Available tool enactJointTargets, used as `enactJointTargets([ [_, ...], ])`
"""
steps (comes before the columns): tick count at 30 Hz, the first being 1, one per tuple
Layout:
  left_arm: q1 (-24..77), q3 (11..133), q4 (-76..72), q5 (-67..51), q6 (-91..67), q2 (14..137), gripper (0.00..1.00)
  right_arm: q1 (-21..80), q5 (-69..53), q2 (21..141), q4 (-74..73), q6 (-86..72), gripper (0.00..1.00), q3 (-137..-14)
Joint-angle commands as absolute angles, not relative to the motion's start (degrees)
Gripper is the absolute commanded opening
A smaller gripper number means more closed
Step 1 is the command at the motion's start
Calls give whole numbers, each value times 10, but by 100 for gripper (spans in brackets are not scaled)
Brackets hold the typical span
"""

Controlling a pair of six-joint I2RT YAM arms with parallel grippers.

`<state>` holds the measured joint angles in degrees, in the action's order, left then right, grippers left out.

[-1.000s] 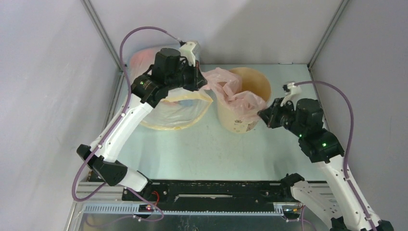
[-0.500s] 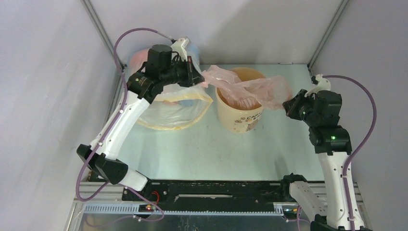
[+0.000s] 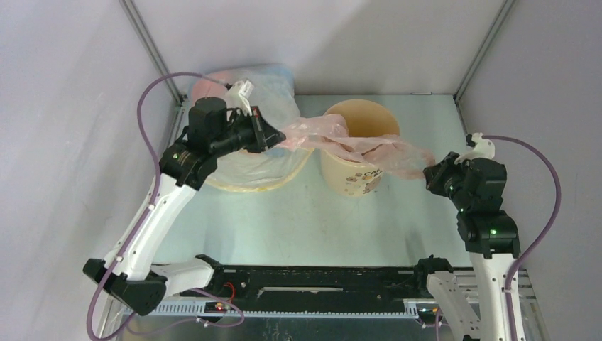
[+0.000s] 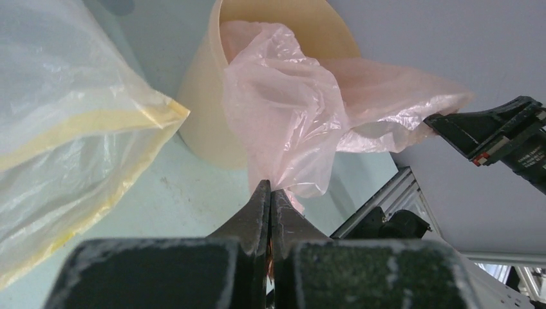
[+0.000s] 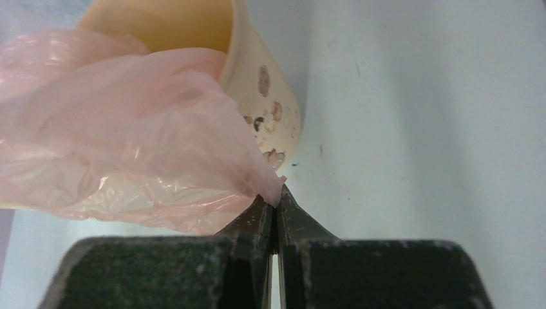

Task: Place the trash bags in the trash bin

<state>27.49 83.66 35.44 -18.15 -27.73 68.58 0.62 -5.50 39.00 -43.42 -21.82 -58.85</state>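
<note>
- At the far left of the counter (image 3: pixel 298 213), a big clear sack (image 3: pixel 248 167) with a yellow hem is seen slumped near the back corner. In the left wrist view the sack (image 4: pixel 64 129) is shown just beside the bin's wall. Whether the two touch cannot be told.
- The left gripper (image 3: pixel 275 135) is held above the sack's right edge and is pointed rightward at the bin. Its jaws are pressed together on the left end of the trash bag. In the left wrist view, pink film is seen pinched at the tip of the left gripper (image 4: pixel 270 195).
- The trash bag (image 3: pixel 369 145) is held off the counter, stretched between the two arms and laid across the front of the bin's open mouth. Part of its middle is seen dipping below the rim; how deep cannot be told. Both ends are kept outside the bin, one on each side.
- The trash bin (image 3: pixel 351 179) is stood upright on the counter between the arms, just right of the sack, with its dark print turned to the near side. Its small pictures are seen up close in the right wrist view (image 5: pixel 273 116).
- The right gripper (image 3: pixel 429 170) is held to the right of the bin, apart from its wall. Its jaws are closed on the right corner of the trash bag (image 5: pixel 129 141), which is seen caught at the tip of the right gripper (image 5: pixel 275 201).
</note>
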Motion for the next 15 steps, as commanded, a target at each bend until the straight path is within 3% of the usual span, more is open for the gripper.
enactJointTargets([
  [1, 268, 775, 302, -180, -307, 654, 0, 4, 0, 378, -420, -228, 3, -555],
  [10, 251, 710, 285, -132, -300, 630, 0, 4, 96, 393, -398, -251, 2, -518],
  [15, 248, 685, 268, -125, -297, 642, 0, 4, 91, 406, -352, -245, 5, -474],
])
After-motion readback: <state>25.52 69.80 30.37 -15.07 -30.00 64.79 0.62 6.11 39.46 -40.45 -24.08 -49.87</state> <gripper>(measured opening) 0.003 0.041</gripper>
